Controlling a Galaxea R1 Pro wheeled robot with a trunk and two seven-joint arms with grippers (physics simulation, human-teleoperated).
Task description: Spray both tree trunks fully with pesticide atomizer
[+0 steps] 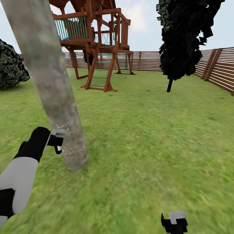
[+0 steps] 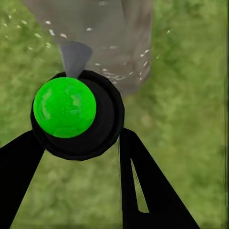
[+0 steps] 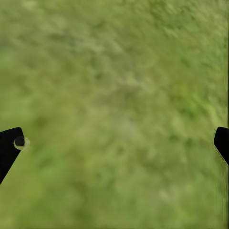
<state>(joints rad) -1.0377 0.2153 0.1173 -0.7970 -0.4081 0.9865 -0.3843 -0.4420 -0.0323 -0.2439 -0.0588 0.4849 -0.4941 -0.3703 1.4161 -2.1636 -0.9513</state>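
From the head camera, a lawn (image 1: 146,136) stretches to a slatted wooden fence (image 1: 221,73), with a wooden play tower (image 1: 97,45) behind and a black-leaved conifer (image 1: 183,35) to the right. A thick pale tree trunk (image 1: 48,78) leans across the left of the picture. The left gripper (image 1: 58,143) sits just beside the trunk's base, where white specks of pesticide (image 1: 70,150) dot the bark. The right gripper (image 1: 174,222) hangs low over bare grass, well apart from the trunk. From the left wrist camera, the dark fingers (image 2: 143,186) are closed around the sprayer (image 2: 76,114), seen end-on as a bright green ball in a black ring, pointing at the speckled trunk (image 2: 119,43). From the right wrist camera, the two fingertips (image 3: 9,148) stand wide apart with nothing between them, over blurred grass (image 3: 119,105). The likely risk is that the sprayer, held so close, knocks the bark, or that only the base gets covered while the upper trunk stays bare. Open grass lies right of the trunk, so there looks to be room to move around it; the fence and conifer are far off.
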